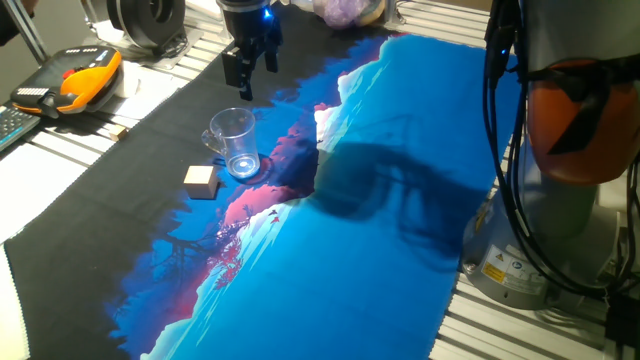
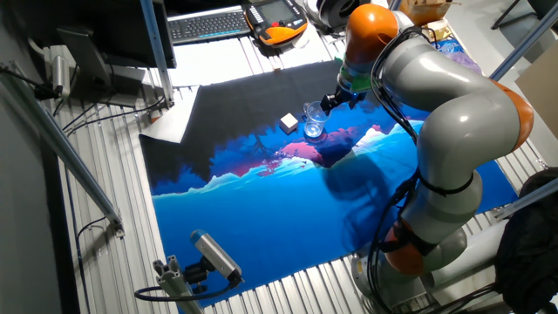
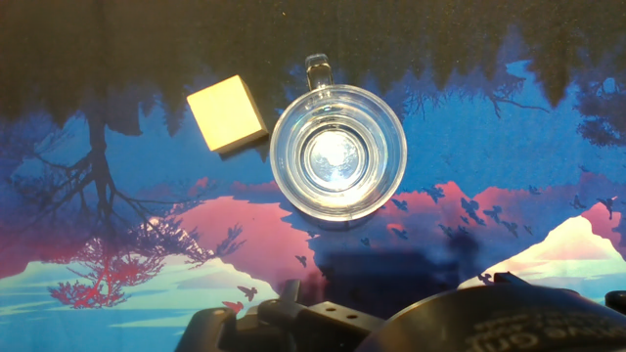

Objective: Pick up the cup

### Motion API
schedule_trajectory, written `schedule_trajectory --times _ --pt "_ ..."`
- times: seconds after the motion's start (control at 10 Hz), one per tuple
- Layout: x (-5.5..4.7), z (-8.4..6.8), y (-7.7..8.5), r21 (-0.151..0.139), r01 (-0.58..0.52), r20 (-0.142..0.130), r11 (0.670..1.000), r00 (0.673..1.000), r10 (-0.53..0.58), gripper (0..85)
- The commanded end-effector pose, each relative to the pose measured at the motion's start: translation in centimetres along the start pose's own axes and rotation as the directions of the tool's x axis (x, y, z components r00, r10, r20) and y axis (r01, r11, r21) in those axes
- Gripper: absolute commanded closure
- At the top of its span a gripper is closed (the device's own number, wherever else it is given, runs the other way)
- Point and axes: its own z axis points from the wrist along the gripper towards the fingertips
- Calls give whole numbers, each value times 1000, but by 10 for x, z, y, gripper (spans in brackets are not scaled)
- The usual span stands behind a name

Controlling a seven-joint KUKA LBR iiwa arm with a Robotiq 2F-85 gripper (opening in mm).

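Hovering above the cup, we have not yet closed on anything.

Going left to right in the hand view, we see the block (image 3: 227, 113) first, then the cup (image 3: 337, 152) just beside it, upright, its handle (image 3: 318, 69) pointing toward the mat's black edge. Both sit on the mat (image 1: 400, 250) near that dark border, where black gives way to the blue and pink print. In one fixed view our gripper (image 1: 250, 62) hangs above and behind the cup, well apart from it, fingers spread and holding nothing. The risks we judge from here: clear glass makes the rim hard to gauge, so a finger may land on it and tip the cup; the block lies close enough that a finger could catch it; smooth glass may slip in a weak pinch.
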Motion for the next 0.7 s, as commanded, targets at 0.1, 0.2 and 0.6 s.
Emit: schedule_trajectory --times 0.1,0.2,0.6 --pt "-1 1 0 -8 104 -103 995 989 -105 850" --pt "-9 3 1 0 92 -90 996 992 -92 680" --pt "-39 20 0 -2 62 -76 998 995 -62 680"
